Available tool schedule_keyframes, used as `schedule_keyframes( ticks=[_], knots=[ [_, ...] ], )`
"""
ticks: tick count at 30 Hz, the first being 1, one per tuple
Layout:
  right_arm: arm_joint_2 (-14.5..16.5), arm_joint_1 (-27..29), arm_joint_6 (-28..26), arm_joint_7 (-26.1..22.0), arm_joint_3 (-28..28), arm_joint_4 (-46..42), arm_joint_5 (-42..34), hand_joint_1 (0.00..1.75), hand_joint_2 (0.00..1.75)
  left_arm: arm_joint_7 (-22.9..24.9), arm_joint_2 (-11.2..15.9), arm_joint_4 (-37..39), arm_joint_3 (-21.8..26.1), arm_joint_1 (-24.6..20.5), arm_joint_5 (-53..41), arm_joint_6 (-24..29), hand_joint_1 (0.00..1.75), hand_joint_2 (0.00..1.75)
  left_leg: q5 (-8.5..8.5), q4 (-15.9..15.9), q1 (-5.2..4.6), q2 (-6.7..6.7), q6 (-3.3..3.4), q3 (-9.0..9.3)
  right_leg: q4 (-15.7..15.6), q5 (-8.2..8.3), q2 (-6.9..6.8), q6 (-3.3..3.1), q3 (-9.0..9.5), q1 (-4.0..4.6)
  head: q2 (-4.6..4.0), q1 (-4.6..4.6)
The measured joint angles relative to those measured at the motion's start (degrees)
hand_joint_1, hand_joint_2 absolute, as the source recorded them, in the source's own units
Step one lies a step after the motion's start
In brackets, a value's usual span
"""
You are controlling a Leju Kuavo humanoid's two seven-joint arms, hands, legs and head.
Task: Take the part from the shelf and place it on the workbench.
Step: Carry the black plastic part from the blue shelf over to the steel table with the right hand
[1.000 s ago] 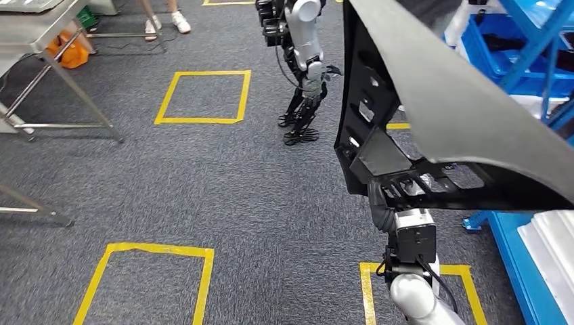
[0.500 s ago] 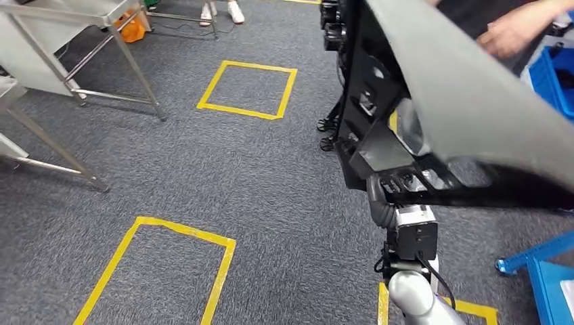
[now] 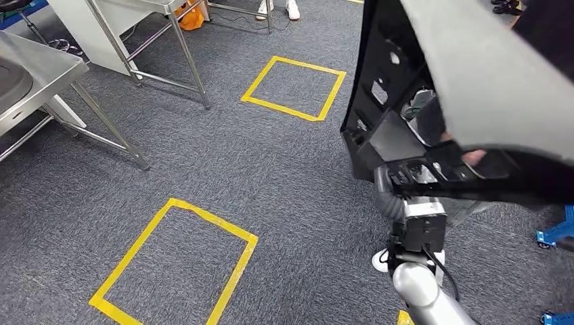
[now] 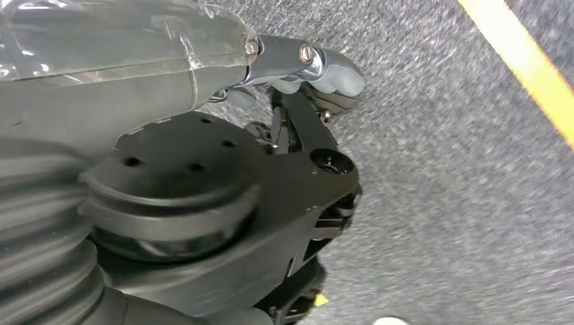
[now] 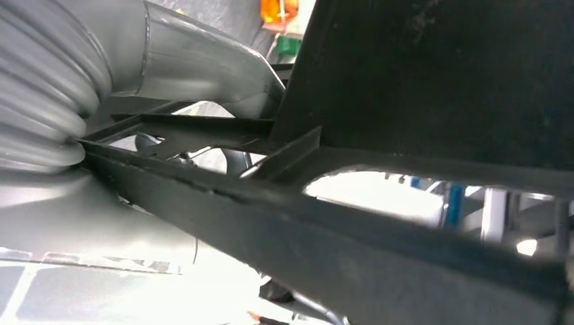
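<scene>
The part point(image 3: 474, 81) is a large black panel with a grey outer face and a ribbed black frame. It is held up at the right of the head view. My right hand point(image 3: 392, 184) grips its lower frame bar from below, and the panel hides most of the fingers. In the right wrist view that frame bar point(image 5: 325, 223) crosses right in front of the grey thumb point(image 5: 203, 61). The steel workbench point(image 3: 37, 74) stands at the far left. My left hand point(image 4: 298, 156) hangs over the carpet holding nothing, thumb point(image 4: 318, 64) apart from the dark fingers.
A second steel table point(image 3: 142, 13) stands at the back left. Yellow tape squares point(image 3: 294, 88) point(image 3: 176, 264) mark the grey carpet. A person stands close behind the part, with a shoe point(image 3: 381, 258) near my right arm. Blue shelf feet point(image 3: 555, 235) show at the right.
The whole picture has shifted as the camera turned left: the blue shelf has mostly left the view and the steel tables have come in. My right hand still holds the part.
</scene>
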Motion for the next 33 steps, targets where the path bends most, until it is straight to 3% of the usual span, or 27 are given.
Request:
schedule_keyframes(
  ticks=[2, 4, 5, 7, 9, 11, 13, 15, 17, 19, 20, 22, 24, 26, 28, 29, 31, 32, 33],
  knots=[
    [0.00, -0.30, 0.15, -0.01, -0.07, 0.05, 0.00, 1.75, 1.75, -0.01, 0.00, 0.00, 0.00, -0.08, 0.08, -0.04, 0.00, 1.75, -2.61, 7.08, 0.22, 1.95, -0.32, -3.88, -0.14, -0.28, -1.87, -0.29, 0.36, 0.26, 0.00, -0.23],
    [0.01, -0.63, 0.23, -0.01, -0.07, 0.15, -0.02, 1.75, 1.75, -0.02, 0.00, 0.00, 0.00, 0.06, 0.12, -0.08, 0.00, 1.75, -2.69, 10.07, 0.40, 2.31, -0.27, -5.83, -0.15, -0.61, -3.33, -0.40, 0.62, 0.41, -0.01, -0.25],
    [0.04, -0.77, 0.26, -0.01, -0.07, 0.19, -0.06, 1.75, 1.75, -0.02, 0.00, 0.00, 0.00, 0.15, 0.13, -0.08, 0.00, 1.75, -1.65, 9.18, 0.42, 2.35, -0.13, -5.58, -0.15, -0.78, -3.92, -0.40, 0.80, 0.46, -0.01, -0.26],
    [0.14, -1.09, 0.34, -0.01, -0.07, 0.24, -0.20, 1.75, 1.75, -0.02, 0.00, 0.00, 0.00, 0.24, 0.17, -0.07, 0.00, 1.75, 2.09, 3.08, 0.26, 3.11, 0.43, -2.87, -0.20, -1.23, -5.14, -0.36, 1.41, 0.57, -0.01, -0.27],
    [0.22, -1.52, 0.64, -0.07, -0.08, 0.32, -0.38, 1.75, 1.75, 0.04, 0.00, 0.00, 0.00, 0.17, 0.33, 0.02, 0.00, 1.75, 4.66, -3.56, -0.45, 5.72, 1.18, 0.21, -0.46, -1.73, -6.40, -0.13, 2.16, 0.76, -0.01, -0.27],
    [0.27, -1.96, 1.08, -0.22, -0.07, 0.54, -0.71, 1.75, 1.75, 0.20, 0.00, 0.00, 0.00, 0.10, 0.60, 0.17, 0.00, 1.75, 4.71, -5.91, -1.22, 7.08, 1.66, 1.15, -0.88, -2.01, -7.58, 0.30, 2.74, 0.88, 0.00, -0.26],
    [0.42, -2.62, 1.63, -0.43, -0.05, 0.87, -1.23, 1.75, 1.75, 0.38, -0.02, 0.00, 0.01, 0.21, 0.88, 0.30, 0.00, 1.75, 4.86, -6.97, -1.27, 5.74, 2.07, 1.69, -1.24, -2.38, -8.56, 0.87, 3.60, 0.82, 0.00, -0.27],
    [0.56, -3.67, 2.16, -0.61, -0.02, 1.34, -1.62, 1.75, 1.75, 0.51, -0.03, 0.01, 0.03, 0.23, 1.13, 0.36, 0.00, 1.75, 5.27, -8.41, -0.89, 4.35, 2.78, 2.84, 0.48, -3.66, -5.97, 1.19, 3.51, 0.69, 0.00, -0.16],
    [0.59, -4.37, 2.35, -0.75, 0.01, 1.90, -1.99, 1.75, 1.75, 0.65, -0.07, 0.01, 0.04, -0.03, 1.20, 0.30, 0.00, 1.75, 5.51, -9.10, -0.66, 2.95, 3.38, 3.42, 6.44, -6.25, -1.85, 1.17, 0.44, 0.60, 0.00, 0.13],
    [0.57, -4.45, 2.31, -0.82, 0.03, 2.50, -2.38, 1.75, 1.75, 0.79, -0.19, 0.01, 0.04, -0.15, 1.10, 0.16, 0.00, 1.75, 5.42, -9.05, -0.65, 1.17, 3.57, 3.46, 12.73, -7.81, -0.49, 1.30, -3.71, 0.60, -0.01, 0.47],
    [0.57, -4.44, 2.29, -0.82, 0.03, 2.78, -2.50, 1.75, 1.75, 0.83, -0.25, 0.00, 0.04, -0.08, 1.04, 0.10, 0.00, 1.75, 5.32, -8.93, -0.63, 0.20, 3.56, 3.50, 13.52, -7.03, -0.34, 1.41, -4.82, 0.60, -0.01, 0.64],
    [0.57, -4.52, 2.26, -0.85, 0.03, 3.16, -2.56, 1.75, 1.75, 0.84, -0.30, 0.00, 0.04, 0.08, 0.96, 0.03, 0.00, 1.75, 4.94, -8.41, -0.47, -1.70, 3.26, 3.61, 8.86, -2.54, 0.21, 1.57, -3.99, 0.45, -0.01, 0.77],
    [0.57, -4.64, 2.25, -0.92, 0.05, 3.46, -2.56, 1.75, 1.75, 0.86, -0.30, 0.01, 0.04, 0.10, 0.93, -0.02, 0.00, 1.75, 4.28, -7.34, -0.27, -3.39, 2.63, 3.20, 2.49, 0.78, 2.86, 1.70, -1.77, 0.05, 0.00, 0.80],
    [0.57, -4.65, 2.22, -0.95, 0.08, 3.79, -2.57, 1.75, 1.75, 0.90, -0.30, 0.01, 0.04, 0.08, 0.91, -0.05, 0.00, 1.75, 3.96, -6.57, -0.10, -4.78, 1.93, 2.43, 0.24, 1.08, 4.66, 1.47, -1.05, -0.03, 0.00, 0.77],
    [0.58, -4.73, 2.14, -0.98, 0.10, 3.99, -2.58, 1.75, 1.75, 0.93, -0.27, 0.01, 0.04, 0.22, 0.88, -0.10, 0.00, 1.75, 4.00, -6.49, 0.05, -5.74, 1.36, 2.12, -0.15, 1.10, 3.57, 0.81, -0.92, 0.09, 0.00, 0.77],
    [0.58, -4.81, 2.08, -1.02, 0.10, 4.04, -2.61, 1.75, 1.75, 0.94, -0.25, 0.02, 0.04, 0.29, 0.85, -0.15, 0.00, 1.75, 3.75, -6.08, -0.05, -4.97, 1.03, 2.02, -0.42, 1.11, 2.81, 0.47, -0.62, 0.04, 0.00, 0.65],
    [0.59, -4.90, 1.90, -1.10, 0.10, 4.07, -2.69, 1.75, 1.75, 0.95, -0.21, 0.01, 0.04, 0.22, 0.74, -0.35, 0.00, 1.75, 1.89, -2.50, -0.17, -1.42, 0.33, 0.50, -1.02, 1.08, 1.02, -0.12, 0.15, -0.09, -0.01, 0.13],
    [0.58, -4.89, 1.84, -1.13, 0.10, 4.08, -2.73, 1.75, 1.75, 0.95, -0.22, 0.01, 0.04, 0.14, 0.68, -0.46, 0.00, 1.75, 0.45, 0.77, -0.12, 0.54, -0.02, -1.14, -1.17, 0.94, 0.15, -0.32, 0.47, 0.00, -0.01, -0.15],
    [0.57, -4.88, 1.75, -1.16, 0.10, 4.13, -2.76, 1.75, 1.75, 0.95, -0.22, 0.00, 0.04, 0.10, 0.64, -0.56, 0.00, 1.75, -0.92, 4.38, 0.12, 1.62, -0.27, -3.14, -1.22, 0.77, -0.77, -0.45, 0.69, 0.08, -0.01, -0.27]
  ],
)
